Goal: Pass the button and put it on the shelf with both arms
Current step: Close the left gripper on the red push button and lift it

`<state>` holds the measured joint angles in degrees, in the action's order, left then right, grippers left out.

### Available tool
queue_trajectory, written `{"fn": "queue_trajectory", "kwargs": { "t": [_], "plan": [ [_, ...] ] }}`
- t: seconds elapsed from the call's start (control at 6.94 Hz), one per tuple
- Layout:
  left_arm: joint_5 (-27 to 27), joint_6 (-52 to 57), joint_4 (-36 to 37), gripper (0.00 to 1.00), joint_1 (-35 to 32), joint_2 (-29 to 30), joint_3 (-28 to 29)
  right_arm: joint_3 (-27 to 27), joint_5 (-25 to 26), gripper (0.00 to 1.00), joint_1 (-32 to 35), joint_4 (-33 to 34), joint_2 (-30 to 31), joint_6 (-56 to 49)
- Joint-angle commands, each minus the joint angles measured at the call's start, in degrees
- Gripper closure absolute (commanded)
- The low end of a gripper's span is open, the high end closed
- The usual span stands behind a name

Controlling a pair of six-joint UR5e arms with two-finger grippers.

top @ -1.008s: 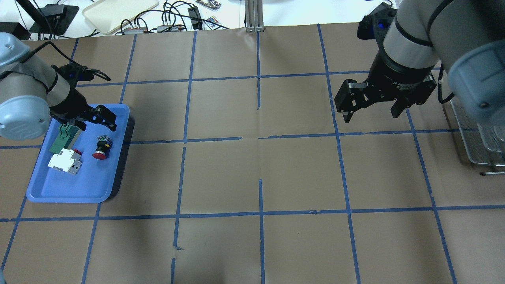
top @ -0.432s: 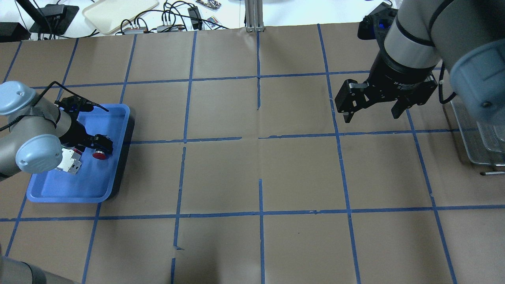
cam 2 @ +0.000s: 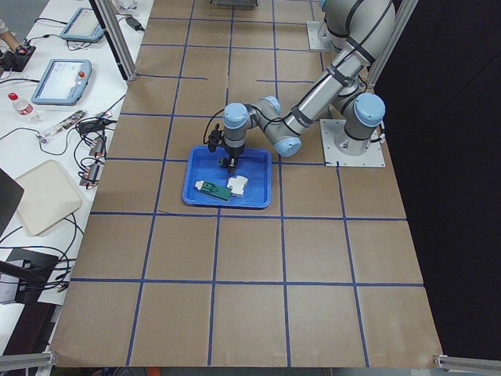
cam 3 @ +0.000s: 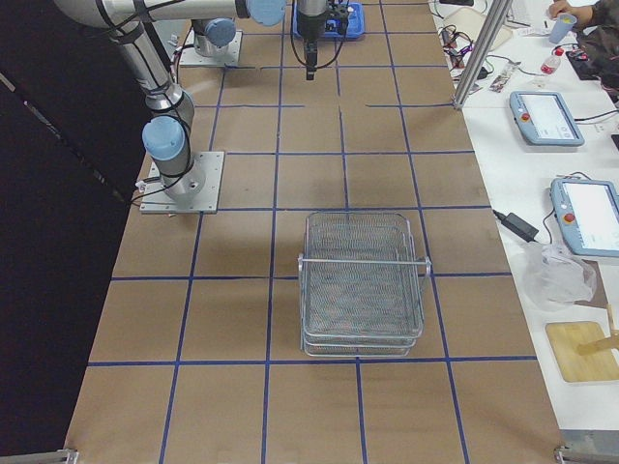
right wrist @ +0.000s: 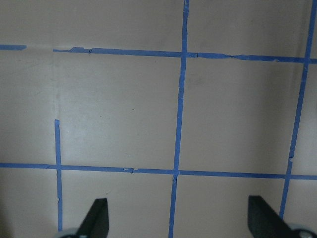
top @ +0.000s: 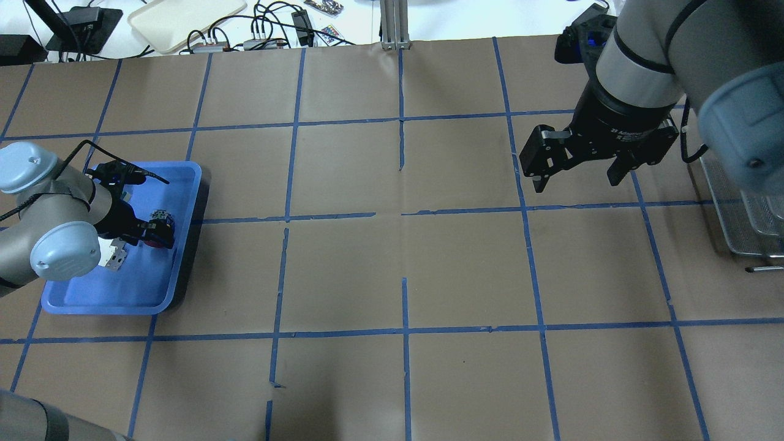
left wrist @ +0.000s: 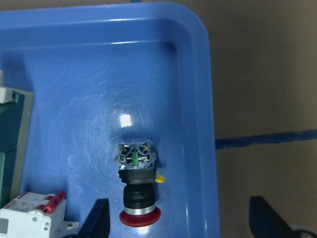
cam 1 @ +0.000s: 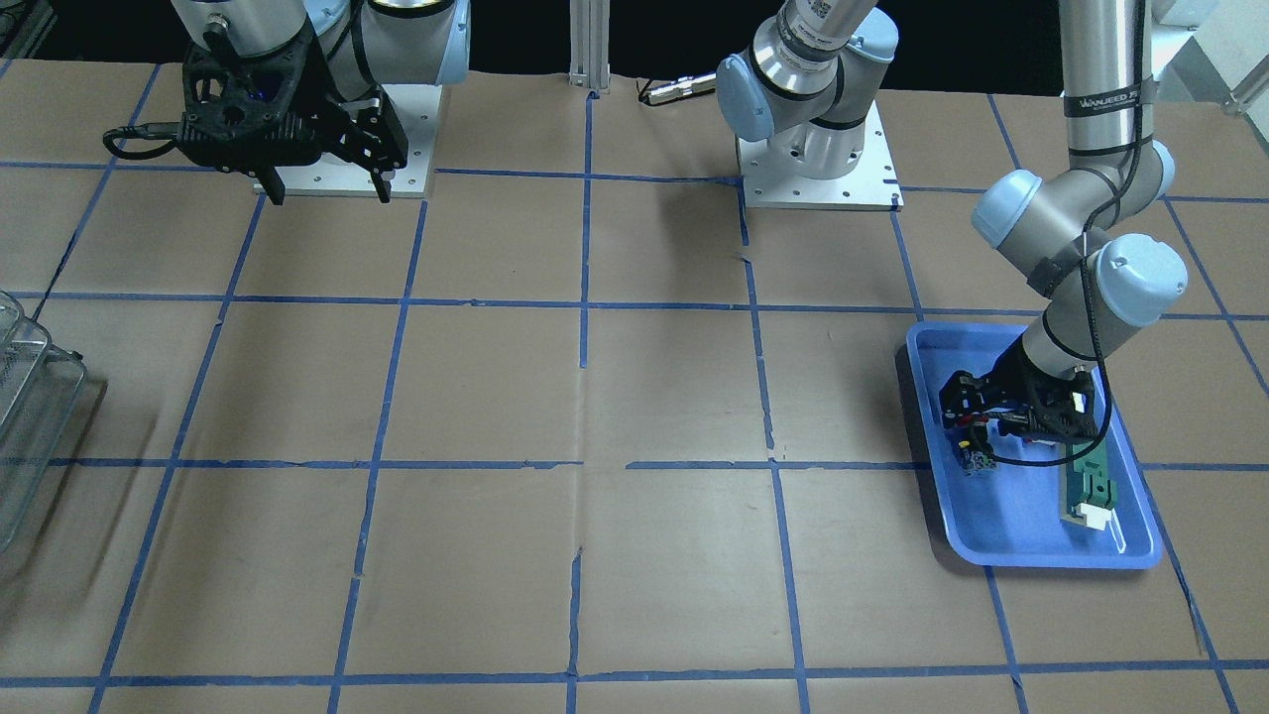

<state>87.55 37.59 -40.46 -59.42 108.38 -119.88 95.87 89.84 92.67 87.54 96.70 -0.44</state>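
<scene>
The button (left wrist: pixel 137 193) lies on its side in the blue tray (left wrist: pixel 198 44), red cap towards the camera, near the tray's right wall. It also shows in the overhead view (top: pixel 162 215) and the front view (cam 1: pixel 977 458). My left gripper (left wrist: pixel 179 220) is open and low over the tray, one finger on each side of the button, not touching it; it also shows in the overhead view (top: pixel 153 229). My right gripper (top: pixel 576 179) is open and empty, high above bare table. The wire shelf (cam 3: pixel 363 280) stands at the table's right end.
In the tray a white-and-red block (left wrist: pixel 29 218) and a flat dark-green part (left wrist: pixel 10 144) lie to the left of the button. The shelf's edge (top: pixel 744 226) shows beside my right arm. Cables and a beige tray (top: pixel 184 18) lie beyond the table's far edge.
My left arm has swung from the tray's far end, over the green part, down over the button. The right arm has barely moved.
</scene>
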Motion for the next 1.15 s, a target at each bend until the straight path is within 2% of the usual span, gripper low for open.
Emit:
{"fn": "queue_trajectory", "kwargs": {
  "t": [0.0,0.14,0.29,0.43,0.58,0.72,0.86,1.01],
  "plan": [
    [-0.1,-0.1,0.1,0.69,0.0,-0.1,0.1,-0.2,0.7,0.0,-0.1,-0.4,0.0,-1.5],
    [-0.2,0.5,0.5,0.74,0.1,-0.5,0.3,-0.2,-0.1,0.0,0.0,0.0,0.0,-3.3],
    [-0.2,4.9,1.3,0.84,-0.1,-0.7,0.4,-0.7,0.1,0.0,0.0,0.0,0.1,-3.4],
    [-3.0,11.9,1.0,0.89,-1.0,-1.2,1.8,-0.2,0.1,0.0,0.0,-0.2,0.1,-3.4],
    [-8.5,15.9,0.6,0.87,-3.3,-1.5,4.2,-0.3,0.0,0.0,0.1,-0.3,0.0,-2.5],
    [-8.9,23.2,-0.7,0.96,-7.9,-1.5,5.8,-0.3,-0.1,0.0,-0.3,0.7,-0.5,0.7],
    [-8.9,27.1,-3.6,1.0,-14.0,-1.7,8.1,-0.2,-0.2,0.0,-0.5,1.0,-0.9,8.6],
    [-9.0,27.5,-9.0,1.0,-19.8,-1.6,12.6,-0.7,-0.4,0.0,-0.7,1.5,-2.2,15.7]
  ]
}}
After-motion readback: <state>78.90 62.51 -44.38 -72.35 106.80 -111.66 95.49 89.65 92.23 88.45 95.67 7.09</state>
